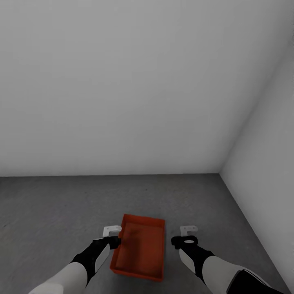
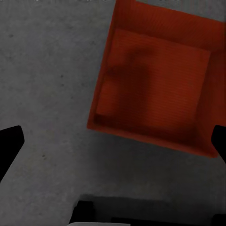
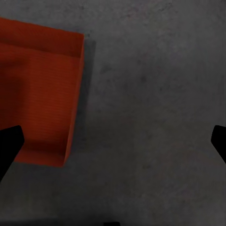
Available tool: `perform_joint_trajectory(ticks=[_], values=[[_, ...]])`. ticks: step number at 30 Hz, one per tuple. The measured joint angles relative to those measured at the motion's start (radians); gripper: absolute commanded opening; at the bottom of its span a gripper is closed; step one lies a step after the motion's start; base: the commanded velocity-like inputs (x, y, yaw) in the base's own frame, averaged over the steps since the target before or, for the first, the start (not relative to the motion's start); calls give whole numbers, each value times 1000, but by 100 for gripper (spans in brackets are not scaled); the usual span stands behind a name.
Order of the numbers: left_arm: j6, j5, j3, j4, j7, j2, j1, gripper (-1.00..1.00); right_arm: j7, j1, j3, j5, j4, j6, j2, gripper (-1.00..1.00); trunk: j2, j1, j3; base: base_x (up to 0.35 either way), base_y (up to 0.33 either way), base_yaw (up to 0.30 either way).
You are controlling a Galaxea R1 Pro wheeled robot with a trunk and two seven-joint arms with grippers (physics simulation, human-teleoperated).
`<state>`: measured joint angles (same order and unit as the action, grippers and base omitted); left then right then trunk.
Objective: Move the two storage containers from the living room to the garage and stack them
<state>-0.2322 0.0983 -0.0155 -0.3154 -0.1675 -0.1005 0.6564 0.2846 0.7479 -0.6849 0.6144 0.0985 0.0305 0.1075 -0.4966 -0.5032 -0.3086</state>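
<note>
so, done: one bin (image 1: 141, 251) on garage floor (image 1: 53, 212)
left: second bin, stack it
my jaws: both apart, empty

I see one storage container (image 1: 140, 252) on the garage floor (image 1: 49, 212), near its far right corner. My left pincer (image 1: 111, 231) hangs at the container's left rim, my right pincer (image 1: 188, 230) apart to its right.

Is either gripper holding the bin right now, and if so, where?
Nothing is held. The orange bin sits on the grey floor between the left gripper and right gripper, both with jaws open.
</note>
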Motion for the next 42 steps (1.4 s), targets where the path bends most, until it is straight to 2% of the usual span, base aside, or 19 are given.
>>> perform_joint_trajectory(ticks=[42], values=[[0, -1, 0, 0, 1, 1, 0, 100, 0, 0, 0, 0, 0, 0, 1, 100, 0, 0, 64, 0, 0, -1]])
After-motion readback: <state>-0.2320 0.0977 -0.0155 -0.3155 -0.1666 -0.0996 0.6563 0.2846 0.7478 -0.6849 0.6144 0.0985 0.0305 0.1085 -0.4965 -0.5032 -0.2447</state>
